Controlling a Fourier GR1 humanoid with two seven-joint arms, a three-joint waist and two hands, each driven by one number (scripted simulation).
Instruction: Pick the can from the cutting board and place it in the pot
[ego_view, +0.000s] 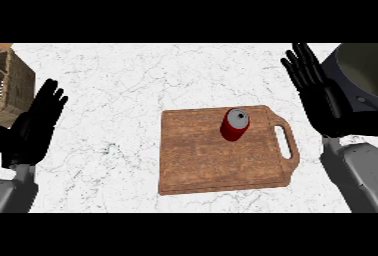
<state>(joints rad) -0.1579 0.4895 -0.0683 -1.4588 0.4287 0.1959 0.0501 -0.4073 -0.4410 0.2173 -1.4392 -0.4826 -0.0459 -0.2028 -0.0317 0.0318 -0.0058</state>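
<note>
A red can (235, 125) with a grey top stands upright on the far right part of a brown wooden cutting board (214, 160), whose handle slot points right. The dark pot (359, 67) shows at the upper right edge, partly cut off. My right hand (325, 97) is open, fingers straight and pointing away, to the right of the board and in front of the pot, apart from the can. At the left edge, well away from the board, my left hand (33, 125) is open too, fingers up.
A wooden crate-like object (13, 82) sits at the far left edge behind my left hand. The white marble counter (148, 75) stretches around the board.
</note>
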